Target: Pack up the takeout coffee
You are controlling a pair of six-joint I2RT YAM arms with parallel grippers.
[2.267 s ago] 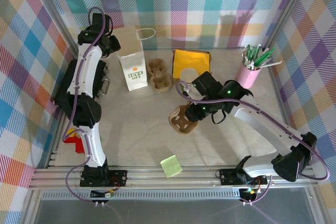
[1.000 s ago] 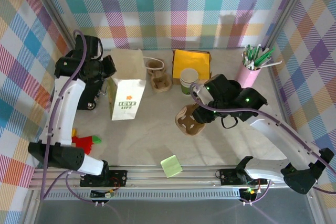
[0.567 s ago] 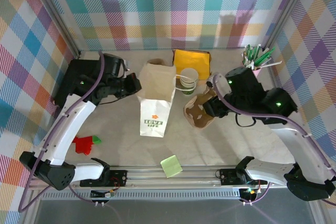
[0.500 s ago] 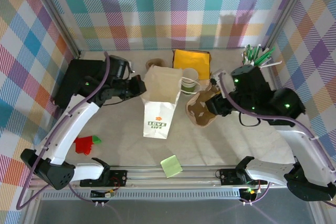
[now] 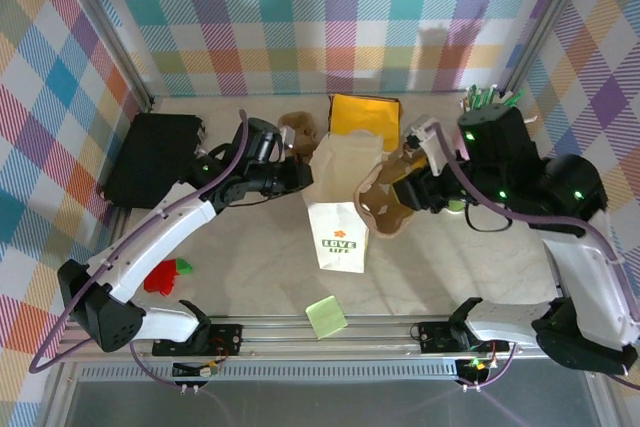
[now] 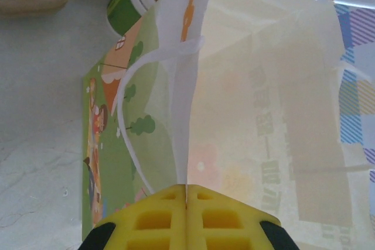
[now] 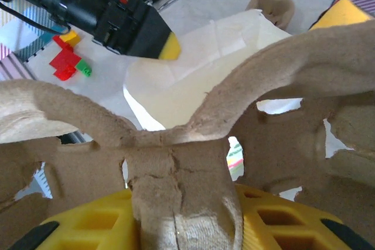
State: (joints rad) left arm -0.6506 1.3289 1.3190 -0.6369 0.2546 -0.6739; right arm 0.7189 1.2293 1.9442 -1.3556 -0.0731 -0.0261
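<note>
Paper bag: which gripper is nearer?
Left. The left gripper is shut on the paper bag's rim, on its left side; the right gripper holds the pulp carrier beside the bag's mouth, to its right.

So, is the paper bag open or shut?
Open: the paper bag stands upright with its mouth gaping, and the left claw pinches one edge of the rim.

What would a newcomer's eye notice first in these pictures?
The white paper bag stands in the middle of the table, and the left gripper pinches its rim. Just right of the bag's open mouth, the right gripper holds up a brown pulp carrier. Bright plaid walls surround the table.
</note>
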